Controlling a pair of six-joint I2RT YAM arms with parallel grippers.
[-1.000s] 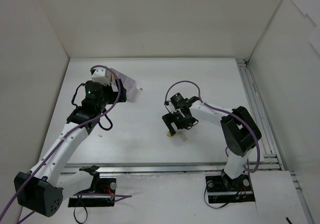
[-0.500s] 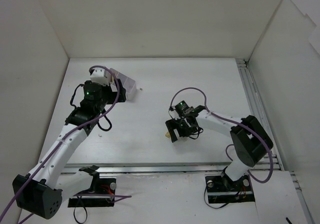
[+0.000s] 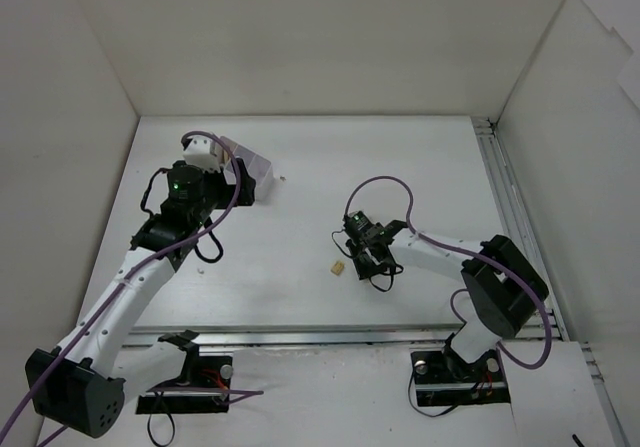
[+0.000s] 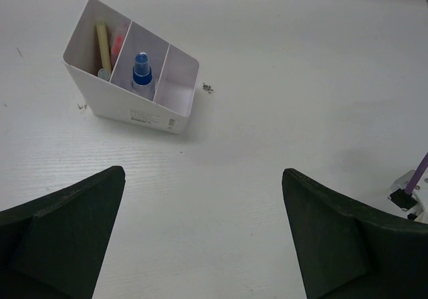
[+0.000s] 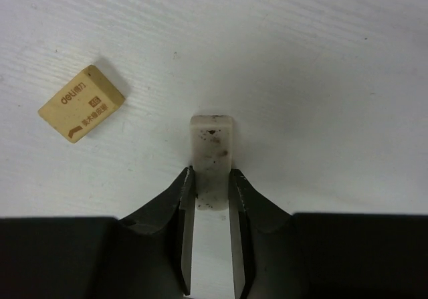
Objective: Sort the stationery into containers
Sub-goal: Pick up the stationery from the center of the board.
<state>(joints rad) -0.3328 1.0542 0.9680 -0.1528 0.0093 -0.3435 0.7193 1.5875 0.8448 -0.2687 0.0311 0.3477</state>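
My right gripper (image 5: 210,175) is shut on a small white eraser (image 5: 211,142) with dark specks, which lies on the table and sticks out past the fingertips. A tan eraser (image 5: 81,104) lies loose to its left, apart from the jaws; the top view shows the tan eraser (image 3: 338,267) just left of my right gripper (image 3: 364,253). The white container (image 4: 144,112) stands tilted at the far left. It holds a yellow pen (image 4: 103,43), something pink (image 4: 118,41) and a blue-and-white tube (image 4: 141,71). My left gripper (image 4: 204,232) hangs open and empty short of it.
White walls enclose the table on the left, back and right. A metal rail (image 3: 515,217) runs along the right edge. A few dark specks (image 4: 207,87) lie beside the container. The right arm's cable end (image 4: 409,193) shows at the far right.
My right gripper has dropped lower, shifted slightly right and closed on the white eraser, leaving the tan eraser uncovered. The left arm has barely moved.
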